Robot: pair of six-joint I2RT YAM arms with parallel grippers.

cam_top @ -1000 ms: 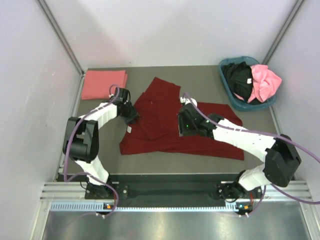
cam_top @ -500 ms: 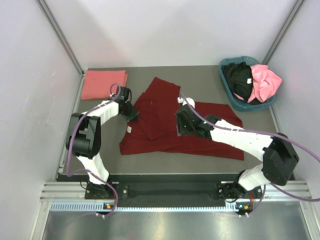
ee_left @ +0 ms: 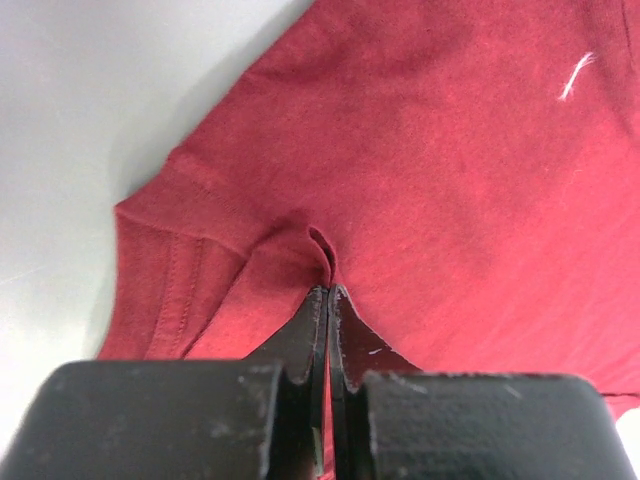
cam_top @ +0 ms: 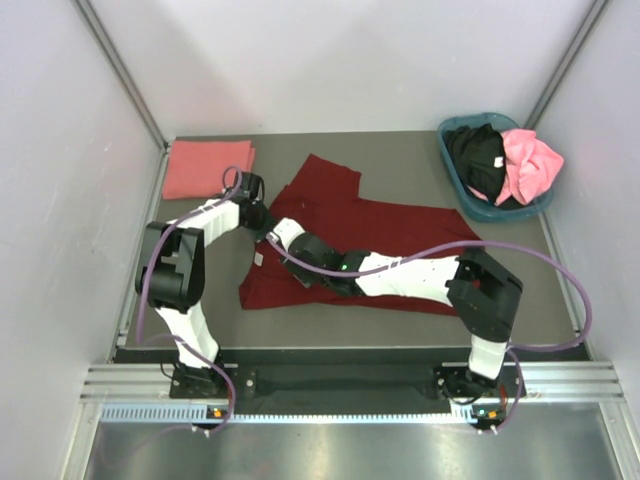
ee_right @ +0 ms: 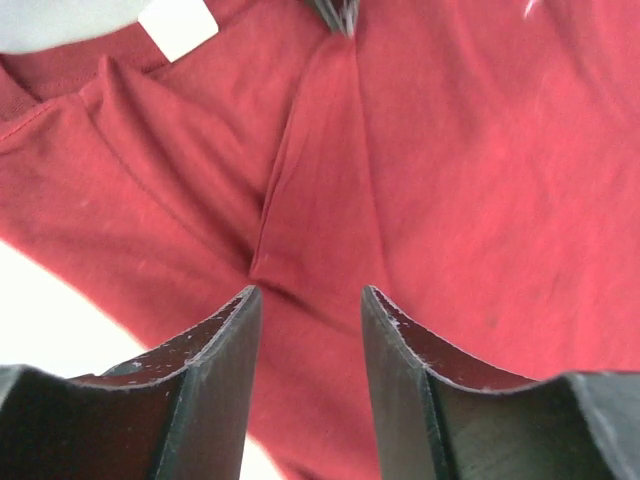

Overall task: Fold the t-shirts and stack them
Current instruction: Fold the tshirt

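Left wrist view: the left gripper [ee_left: 328, 292] has been closed on a pinched ridge of the maroon t-shirt [ee_left: 450, 170], which is spread at the middle of the table [cam_top: 400, 155]. The right gripper [ee_right: 306, 296] has been swung across beside it (jaws parted, nothing held), so a two-handed fold is judged imminent.

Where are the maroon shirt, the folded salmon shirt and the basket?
maroon shirt [cam_top: 330, 200]: top view, on its spread upper part, clear of both arms.
salmon shirt [cam_top: 205, 168]: top view, middle of the folded cloth in the far left corner.
basket [cam_top: 490, 213]: top view, its near teal wall.
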